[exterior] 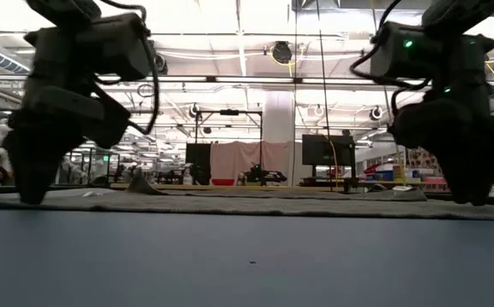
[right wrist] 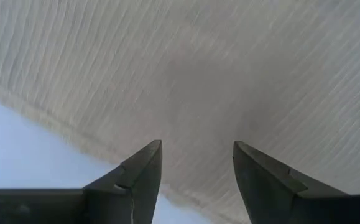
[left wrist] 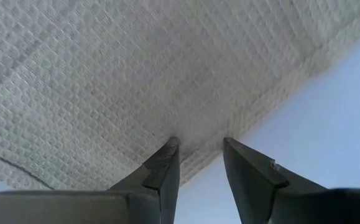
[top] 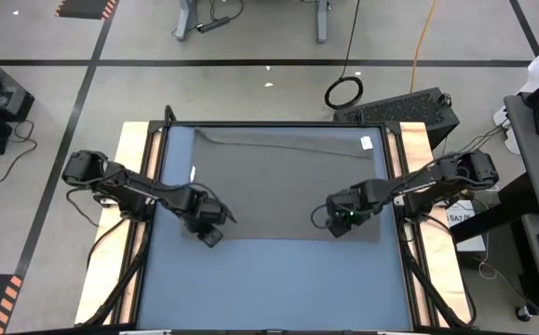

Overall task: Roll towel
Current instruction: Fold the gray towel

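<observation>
towel: we see the dark grey towel [top: 288, 186] spread flat over the far half of the table [top: 278, 279], its far edge along the table's far edge, its near edge about midway across; small white tag [top: 367, 142] near the towel's far right corner.
left gripper: we place the left gripper [top: 211, 233] at the towel's near left corner, down at cloth level; in its wrist view the fingers [left wrist: 165, 163] stand apart with the hem between the tips, nothing clamped.
right gripper: the right gripper [top: 340, 223] sits at the towel's near right corner, just inside the near hem; fingers [right wrist: 143, 165] apart, tips over the cloth next to the hem, not closed on it.
low view: we see both grippers down on the towel's near edge, one at each end; cloth lies flat, with a small raised fold [exterior: 140, 183] farther back on the left.
table: bare blue surface on the near half.
</observation>
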Motion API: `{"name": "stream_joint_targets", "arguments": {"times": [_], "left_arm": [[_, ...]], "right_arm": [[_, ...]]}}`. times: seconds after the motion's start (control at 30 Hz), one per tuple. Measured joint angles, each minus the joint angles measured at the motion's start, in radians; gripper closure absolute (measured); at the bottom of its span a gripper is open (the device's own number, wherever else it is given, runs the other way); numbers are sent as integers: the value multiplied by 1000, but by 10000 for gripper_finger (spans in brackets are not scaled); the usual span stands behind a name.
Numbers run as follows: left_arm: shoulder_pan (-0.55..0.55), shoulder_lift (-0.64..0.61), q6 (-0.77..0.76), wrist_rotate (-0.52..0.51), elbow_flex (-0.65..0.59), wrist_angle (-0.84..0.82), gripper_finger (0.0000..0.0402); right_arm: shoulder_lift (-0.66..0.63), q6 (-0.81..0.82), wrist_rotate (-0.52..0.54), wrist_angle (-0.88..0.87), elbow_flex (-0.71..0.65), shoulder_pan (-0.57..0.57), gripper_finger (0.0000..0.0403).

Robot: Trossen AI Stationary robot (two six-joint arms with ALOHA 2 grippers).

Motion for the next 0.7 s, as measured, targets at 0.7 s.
{"name": "stream_joint_targets", "arguments": {"times": [0.7], "left_arm": [[-106, -44, -163, -60, 89, 39, 272]], "right_arm": [[-23, 325, 148, 61, 57, 160, 218]]}}
